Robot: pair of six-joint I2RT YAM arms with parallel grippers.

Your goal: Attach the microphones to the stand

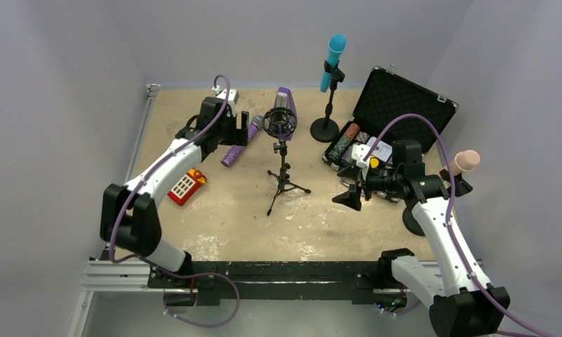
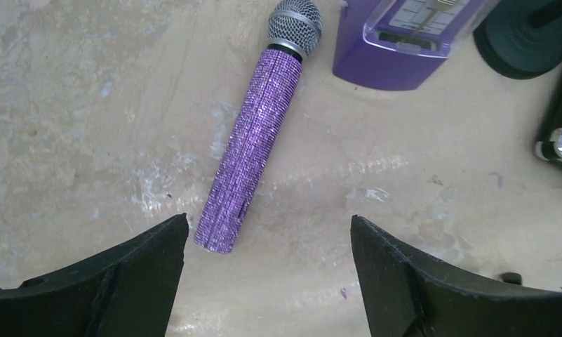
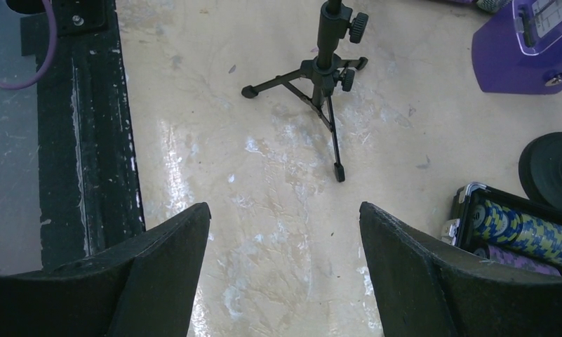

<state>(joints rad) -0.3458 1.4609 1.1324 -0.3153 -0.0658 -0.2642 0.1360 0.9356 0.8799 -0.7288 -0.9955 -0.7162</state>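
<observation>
Stand [image 1: 408, 219] of pink microphone [image 1: 466, 161] half-hidden

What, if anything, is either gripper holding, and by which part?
Nothing. The left gripper is open above the purple microphone lying on the table; the right gripper is open and empty.

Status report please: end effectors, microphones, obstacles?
Left end effector, right end effector: open, empty. Purple mic flat on table; blue mic, pink mic mounted. Metronome near its head.
</observation>
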